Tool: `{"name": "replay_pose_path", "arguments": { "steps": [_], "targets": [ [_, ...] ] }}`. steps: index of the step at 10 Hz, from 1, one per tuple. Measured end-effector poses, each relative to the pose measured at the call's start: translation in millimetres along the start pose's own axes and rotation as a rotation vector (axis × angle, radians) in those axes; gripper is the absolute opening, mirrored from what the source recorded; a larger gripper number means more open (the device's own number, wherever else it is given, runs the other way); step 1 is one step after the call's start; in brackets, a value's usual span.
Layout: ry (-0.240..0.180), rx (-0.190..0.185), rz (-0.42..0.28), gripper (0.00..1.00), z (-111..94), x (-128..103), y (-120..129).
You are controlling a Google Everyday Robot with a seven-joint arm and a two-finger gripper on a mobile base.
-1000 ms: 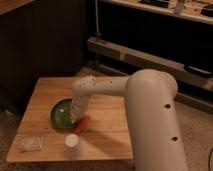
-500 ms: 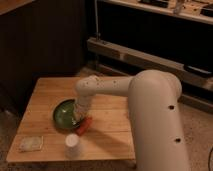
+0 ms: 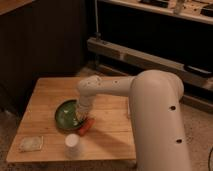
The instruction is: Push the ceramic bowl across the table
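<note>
The green ceramic bowl [image 3: 66,114] sits on the left half of the small wooden table [image 3: 110,132]. My white arm reaches in from the right and bends down over the bowl's right side. My gripper [image 3: 81,118] is at the bowl's right rim, low over the table, touching or nearly touching the bowl. A small orange-red object [image 3: 86,126] lies right beside the gripper, at the bowl's lower right edge.
An upturned white cup [image 3: 72,145] stands near the table's front edge, just in front of the bowl. A flat pale packet [image 3: 31,144] lies at the front left corner. A long dark shelf unit [image 3: 150,55] runs behind the table.
The arm and the bowl have shifted slightly to the right on the table. The cup and the packet have not moved.
</note>
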Motion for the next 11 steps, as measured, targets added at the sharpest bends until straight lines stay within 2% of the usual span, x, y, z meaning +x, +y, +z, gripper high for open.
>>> {"name": "replay_pose_path", "arguments": {
  "steps": [11],
  "targets": [
    [0.022, 0.023, 0.036, 0.00, -4, 2, -15]
  ]
}}
